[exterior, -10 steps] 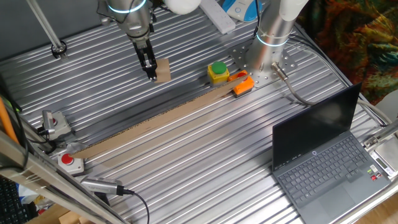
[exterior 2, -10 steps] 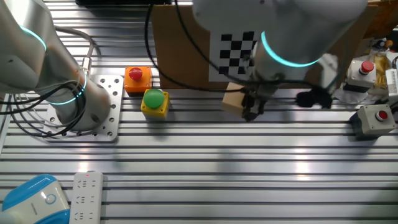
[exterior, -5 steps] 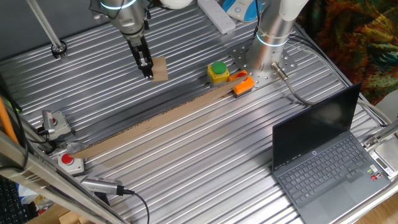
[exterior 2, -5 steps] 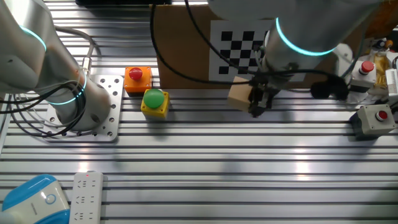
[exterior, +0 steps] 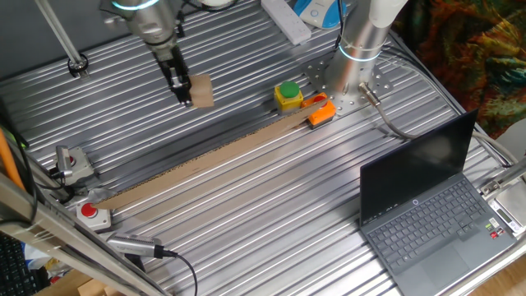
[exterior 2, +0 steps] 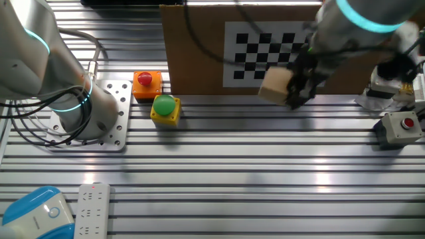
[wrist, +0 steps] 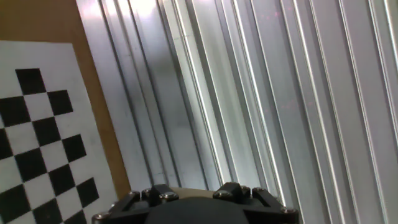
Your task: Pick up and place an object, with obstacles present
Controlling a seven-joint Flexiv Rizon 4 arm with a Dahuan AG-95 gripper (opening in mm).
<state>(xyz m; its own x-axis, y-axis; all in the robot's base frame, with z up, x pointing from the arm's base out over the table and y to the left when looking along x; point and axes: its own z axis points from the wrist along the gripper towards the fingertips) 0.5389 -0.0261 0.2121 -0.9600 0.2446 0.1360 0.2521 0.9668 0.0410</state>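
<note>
We see the tool [exterior 2: 297,85] clamped on the tan block [exterior 2: 275,85], holding it clear of the ribbed tabletop [exterior 2: 265,172] in front of the checkerboard cardboard [exterior 2: 199,50].

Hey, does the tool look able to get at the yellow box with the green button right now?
Probably not as things stand: the tool is shut on the light-tan wooden block. The yellow box with the green button itself stands open from above, with only the orange button box beside it.
</note>
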